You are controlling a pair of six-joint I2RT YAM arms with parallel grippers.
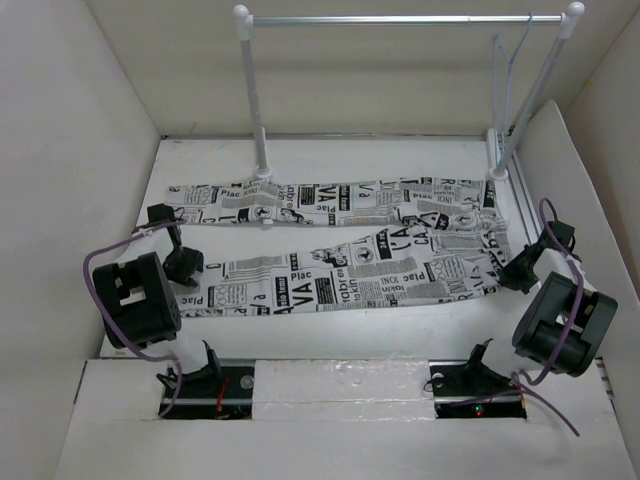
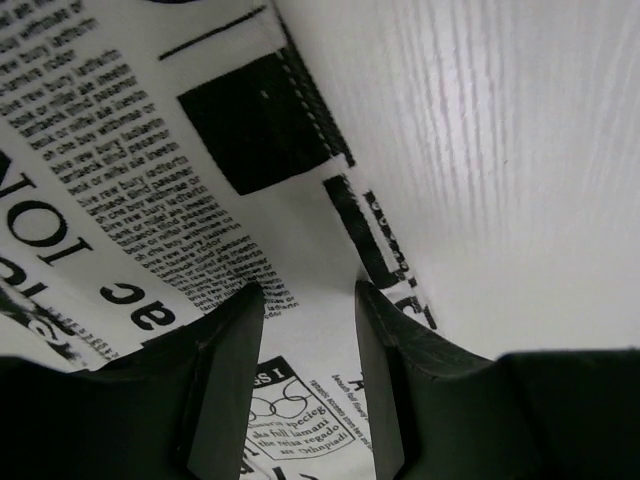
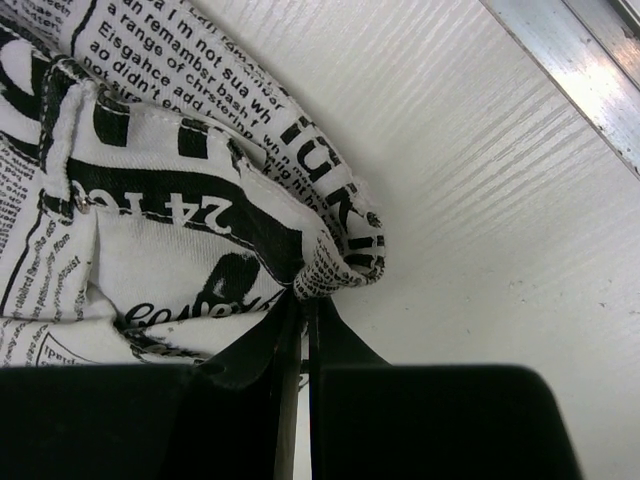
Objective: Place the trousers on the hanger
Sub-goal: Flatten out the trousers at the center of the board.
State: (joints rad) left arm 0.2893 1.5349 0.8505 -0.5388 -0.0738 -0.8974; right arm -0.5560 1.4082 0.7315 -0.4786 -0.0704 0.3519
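The trousers [image 1: 340, 245] lie flat across the table, both legs running left and the waist at the right. The pale blue hanger [image 1: 508, 62] hangs from the rail at the back right. My left gripper [image 1: 186, 264] is at the cuff end of the near leg. In the left wrist view it [image 2: 308, 292] is open, with printed fabric [image 2: 120, 170] between and under the jaws. My right gripper [image 1: 520, 270] is at the waist end. In the right wrist view it [image 3: 305, 305] is shut on a bunched fold of the trousers [image 3: 200, 200].
A silver rail [image 1: 400, 18] on two white posts [image 1: 254, 95] stands at the back. White walls close in the table on the left, back and right. A metal strip [image 3: 580, 60] runs along the table's right edge.
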